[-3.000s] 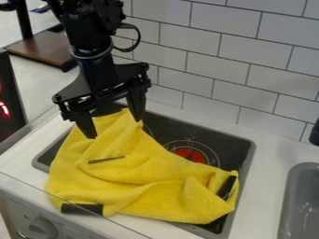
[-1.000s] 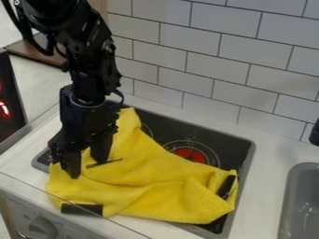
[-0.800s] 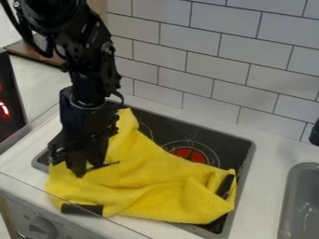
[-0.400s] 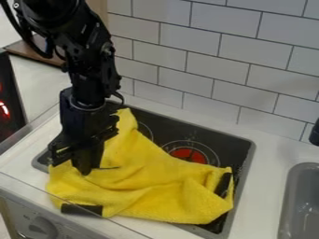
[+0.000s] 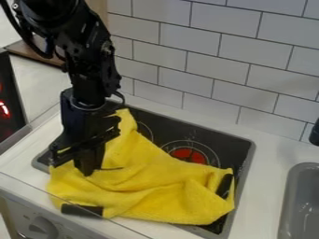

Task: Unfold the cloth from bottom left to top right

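Observation:
The black gripper [image 5: 89,172] is down on the left part of the yellow cloth [image 5: 149,172], its fingers brought together with cloth pinched at their tips. Folded and wrinkled, the cloth spreads over the left and front of the dark stove top, with one corner pointing up at the back behind the gripper. A thin dark strip lies on the cloth just right of the fingertips. The cloth's front left edge hangs over the stove's rim.
The dark stove top [image 5: 231,142] has a red-centred burner ring [image 5: 189,155]. Black pieces lie at the cloth's front left [image 5: 81,209] and right [image 5: 225,186]. A grey sink [image 5: 303,200] is at the right, a tiled wall [image 5: 218,60] behind.
The gripper has come down and forward from the cloth's back corner, and its fingers have closed on the cloth. The thin strip and the cloth's right edge have shifted slightly.

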Available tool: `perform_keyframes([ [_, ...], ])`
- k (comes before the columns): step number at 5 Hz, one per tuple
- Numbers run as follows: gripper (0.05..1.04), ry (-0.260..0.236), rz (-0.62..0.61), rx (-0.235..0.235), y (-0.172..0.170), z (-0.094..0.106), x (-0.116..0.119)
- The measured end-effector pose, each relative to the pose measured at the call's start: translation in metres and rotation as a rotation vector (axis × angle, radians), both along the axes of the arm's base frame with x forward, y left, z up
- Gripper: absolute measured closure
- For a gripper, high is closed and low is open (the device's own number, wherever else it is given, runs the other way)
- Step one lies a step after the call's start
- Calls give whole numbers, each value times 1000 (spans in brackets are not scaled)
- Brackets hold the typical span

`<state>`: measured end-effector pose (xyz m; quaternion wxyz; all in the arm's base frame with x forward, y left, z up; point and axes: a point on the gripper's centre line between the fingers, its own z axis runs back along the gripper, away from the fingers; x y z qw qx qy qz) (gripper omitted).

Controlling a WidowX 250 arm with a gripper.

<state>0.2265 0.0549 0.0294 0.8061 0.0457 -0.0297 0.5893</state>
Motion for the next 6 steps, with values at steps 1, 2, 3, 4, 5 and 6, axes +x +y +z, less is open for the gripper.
perform_keyframes([
  [1, 1034, -40, -3, -32, -5, 16, 9],
  [2, 1034, -80, 22, -62, -11, 31, 22],
  [3, 1034, -135, 15, -91, -28, 50, 46],
  [4, 1034, -139, 9, -115, -45, 53, 72],
  [5, 1034, -168, -17, -146, -62, 59, 91],
  [6, 1034, -177, -58, -160, -83, 52, 112],
])
